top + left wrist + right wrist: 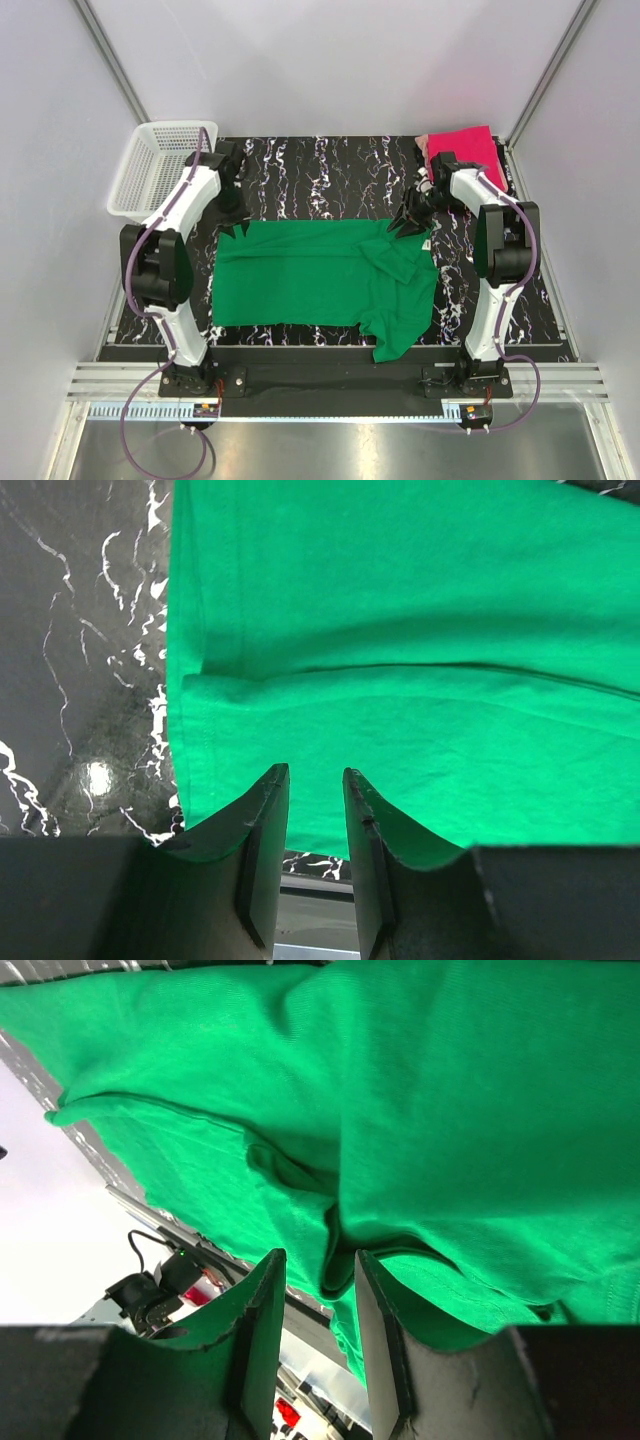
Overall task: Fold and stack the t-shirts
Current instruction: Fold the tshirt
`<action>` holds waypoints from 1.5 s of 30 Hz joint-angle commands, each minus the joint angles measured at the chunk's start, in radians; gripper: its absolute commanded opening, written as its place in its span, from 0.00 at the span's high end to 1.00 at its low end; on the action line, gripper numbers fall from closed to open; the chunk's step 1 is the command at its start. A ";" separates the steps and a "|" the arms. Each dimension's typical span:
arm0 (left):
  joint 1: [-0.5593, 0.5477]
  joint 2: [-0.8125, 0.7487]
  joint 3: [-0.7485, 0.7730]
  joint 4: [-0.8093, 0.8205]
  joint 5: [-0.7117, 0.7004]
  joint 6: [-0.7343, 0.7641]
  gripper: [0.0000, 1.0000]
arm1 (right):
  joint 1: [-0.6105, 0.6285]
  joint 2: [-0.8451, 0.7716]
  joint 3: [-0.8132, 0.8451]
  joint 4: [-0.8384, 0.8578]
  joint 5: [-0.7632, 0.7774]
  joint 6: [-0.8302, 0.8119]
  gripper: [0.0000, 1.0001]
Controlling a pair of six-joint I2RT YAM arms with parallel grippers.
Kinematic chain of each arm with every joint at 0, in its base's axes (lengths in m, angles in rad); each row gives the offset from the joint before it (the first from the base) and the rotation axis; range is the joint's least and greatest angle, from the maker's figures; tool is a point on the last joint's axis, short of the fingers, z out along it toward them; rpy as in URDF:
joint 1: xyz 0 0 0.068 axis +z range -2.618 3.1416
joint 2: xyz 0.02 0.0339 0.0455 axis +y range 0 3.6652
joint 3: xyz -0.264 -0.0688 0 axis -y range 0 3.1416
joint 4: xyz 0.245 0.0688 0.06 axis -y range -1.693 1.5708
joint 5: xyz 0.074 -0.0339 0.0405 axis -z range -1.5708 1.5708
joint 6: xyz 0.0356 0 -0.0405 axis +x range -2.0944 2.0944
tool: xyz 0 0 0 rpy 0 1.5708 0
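The green t-shirt lies spread on the black marble table, with its right side rumpled and one part hanging over the near edge. My left gripper is open at the shirt's far left corner. In the left wrist view the left gripper has its jaws apart, with the hemmed green cloth just past the tips. My right gripper is open at the shirt's far right part. In the right wrist view the right gripper has a fold of green cloth at its tips. The pink t-shirt lies folded flat at the back right corner.
A white mesh basket stands at the back left corner of the table. Bare marble table stretches behind the green shirt. White walls enclose the back and both sides.
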 commanded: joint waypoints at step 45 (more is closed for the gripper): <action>-0.064 0.004 -0.031 0.040 0.003 -0.046 0.67 | 0.082 -0.060 -0.093 -0.048 -0.058 -0.029 0.87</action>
